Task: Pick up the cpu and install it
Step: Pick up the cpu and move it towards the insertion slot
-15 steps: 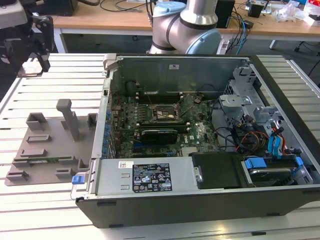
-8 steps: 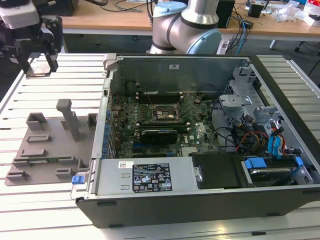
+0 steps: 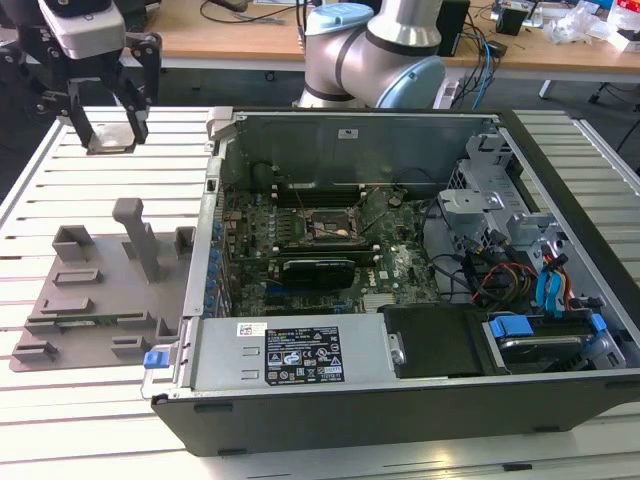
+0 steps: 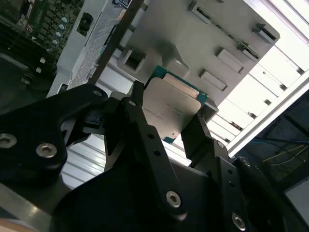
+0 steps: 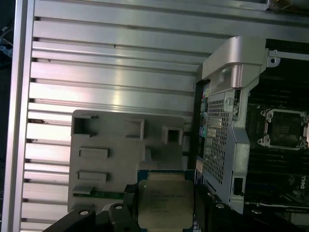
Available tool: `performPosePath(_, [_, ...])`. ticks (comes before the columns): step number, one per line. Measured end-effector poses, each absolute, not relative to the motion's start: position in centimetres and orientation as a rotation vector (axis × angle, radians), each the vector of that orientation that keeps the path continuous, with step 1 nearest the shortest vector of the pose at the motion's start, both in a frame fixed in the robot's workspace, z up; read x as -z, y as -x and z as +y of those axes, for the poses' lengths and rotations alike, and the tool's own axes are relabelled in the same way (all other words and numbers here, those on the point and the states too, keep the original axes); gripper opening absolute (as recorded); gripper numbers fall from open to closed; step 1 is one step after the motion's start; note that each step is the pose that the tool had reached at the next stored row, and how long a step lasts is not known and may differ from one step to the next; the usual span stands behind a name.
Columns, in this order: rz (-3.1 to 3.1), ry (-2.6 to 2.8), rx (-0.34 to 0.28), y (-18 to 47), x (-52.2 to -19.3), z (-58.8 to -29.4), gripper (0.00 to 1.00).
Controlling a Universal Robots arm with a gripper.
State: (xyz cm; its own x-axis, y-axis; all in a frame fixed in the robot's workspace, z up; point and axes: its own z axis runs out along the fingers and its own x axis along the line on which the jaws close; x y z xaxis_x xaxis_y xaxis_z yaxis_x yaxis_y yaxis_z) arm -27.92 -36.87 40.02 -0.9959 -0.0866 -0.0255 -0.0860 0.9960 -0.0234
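The arm (image 3: 375,45) rises behind the open computer case (image 3: 400,412) and reaches across to the exterior view's far left. There the end effector (image 3: 110,128) hangs with its dark fingers (image 4: 140,125) pointing down at the slatted aluminium desk (image 3: 60,420). It is clamped on the cpu (image 3: 108,140), gripping the chip by two opposite edges, with the silvery top facing outward in both wrist views. The chip is lifted clear of the desk. In the exterior view it sits well apart from the case and beyond the gray fixture plate (image 3: 95,300), which lies flat on the slats just beside the case. The plate carries an upright post (image 3: 140,235) and several low blocks. Inside the case lies the green motherboard (image 3: 400,265), with its square cpu socket (image 5: 285,128) near the middle. A long black card (image 3: 318,270) lies just in front of the socket. The perforated metal end wall of the case (image 5: 219,130) stands between the held chip and the socket. A labeled power supply (image 3: 300,352) fills the near side of the case, and blue cables (image 3: 548,290) run at the exterior view's right.
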Motion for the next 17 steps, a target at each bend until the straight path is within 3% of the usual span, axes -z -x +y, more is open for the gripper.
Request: performPosePath(17, [3.114, 0.135, 0.035, 20.6, -40.0, -36.9, 0.55])
